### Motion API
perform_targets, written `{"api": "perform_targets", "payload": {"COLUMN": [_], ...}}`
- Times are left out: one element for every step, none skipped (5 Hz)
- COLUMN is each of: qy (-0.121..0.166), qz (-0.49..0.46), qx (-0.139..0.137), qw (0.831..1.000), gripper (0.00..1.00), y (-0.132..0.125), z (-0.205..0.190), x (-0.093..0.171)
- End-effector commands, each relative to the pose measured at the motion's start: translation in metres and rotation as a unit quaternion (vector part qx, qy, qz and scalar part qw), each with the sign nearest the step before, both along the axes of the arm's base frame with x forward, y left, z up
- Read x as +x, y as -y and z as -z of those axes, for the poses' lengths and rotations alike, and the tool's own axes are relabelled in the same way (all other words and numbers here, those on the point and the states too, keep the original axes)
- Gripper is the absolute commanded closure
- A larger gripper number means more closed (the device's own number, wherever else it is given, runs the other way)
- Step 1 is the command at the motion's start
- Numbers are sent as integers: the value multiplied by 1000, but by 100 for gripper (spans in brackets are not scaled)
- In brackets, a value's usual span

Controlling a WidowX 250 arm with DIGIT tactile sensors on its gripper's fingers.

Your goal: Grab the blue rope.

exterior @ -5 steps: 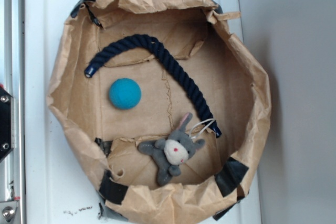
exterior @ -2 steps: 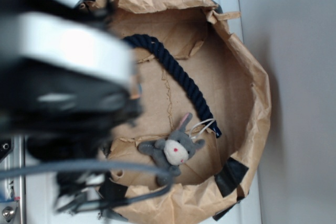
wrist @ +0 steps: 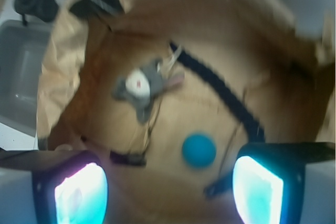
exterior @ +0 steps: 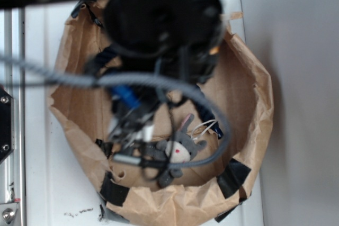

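**A:** Blue rope first: where does the thick, twisted, dark navy blue rope (wrist: 227, 94) lie?

**B:** On the floor of the crumpled brown paper bag (wrist: 63, 72). In the wrist view it runs as a dark band from about 12 o'clock of the bag floor down toward 4 o'clock. In the exterior view only a short stretch with its end (exterior: 212, 121) shows, just at 1 to 2 o'clock of the toy; the rest is hidden behind the blurred arm.

**A:** And the gripper?

**B:** The black gripper with two wide fingers (wrist: 168, 184) hangs above the bag floor. One finger (wrist: 79, 192) sits at 7 o'clock of the wrist picture and the other at 5 o'clock, well apart, so the jaws stand wide open with nothing between them. It touches no rope.

**A:** What else lies in the bag?

**B:** A round teal ball (wrist: 199, 150), near the rope and apart from it, on its 7 o'clock side. A small grey plush toy with a pale face (wrist: 140, 85) lies at 7 o'clock of the rope's upper end. The grey braided robot cable (exterior: 159, 82) crosses the exterior view, out of focus.
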State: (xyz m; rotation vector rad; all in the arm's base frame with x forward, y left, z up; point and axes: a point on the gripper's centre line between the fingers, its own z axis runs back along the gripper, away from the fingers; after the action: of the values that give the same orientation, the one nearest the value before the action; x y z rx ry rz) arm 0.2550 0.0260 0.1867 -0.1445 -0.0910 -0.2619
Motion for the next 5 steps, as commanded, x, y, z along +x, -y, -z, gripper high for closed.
{"api": "perform_targets", "payload": {"qy": [30, 30, 30, 30, 58], "qz": [9, 9, 9, 9, 11], "qx": [15, 15, 15, 15, 32], "qw": [999, 999, 999, 999, 998], "gripper": [0, 0, 0, 0, 0], "y": [-8, -8, -8, -8, -7], "z": [-8, -8, -8, -8, 22], "x": [19, 19, 19, 19, 23]}}
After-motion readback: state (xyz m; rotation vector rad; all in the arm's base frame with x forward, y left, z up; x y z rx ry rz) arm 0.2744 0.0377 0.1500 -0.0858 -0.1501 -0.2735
